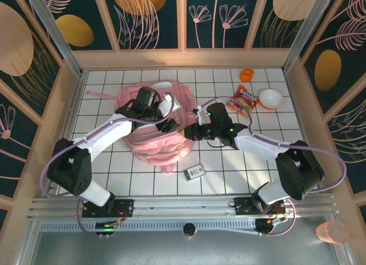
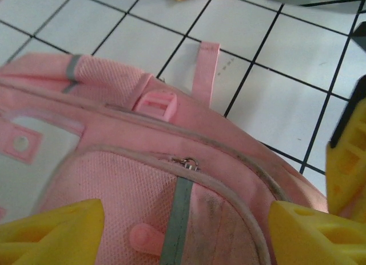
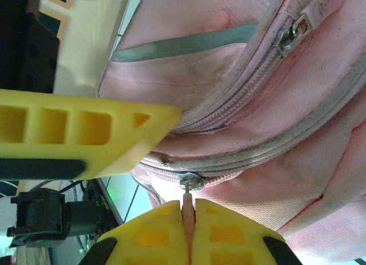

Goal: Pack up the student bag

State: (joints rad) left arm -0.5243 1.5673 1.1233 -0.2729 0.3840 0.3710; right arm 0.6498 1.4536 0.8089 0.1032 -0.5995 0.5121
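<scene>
Pink student bag point(image 1: 152, 148); snack packet point(image 1: 243, 100), card point(image 1: 195, 172): print too small.

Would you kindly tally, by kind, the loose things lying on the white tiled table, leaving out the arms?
student bag: 1
white bowl: 1
snack packet: 1
small orange round item: 1
small flat pack: 1
Total: 5

Pink student bag point(image 1: 150, 145), grey stripe point(image 2: 178, 219); white table point(image 1: 240, 171) gridded black.
</scene>
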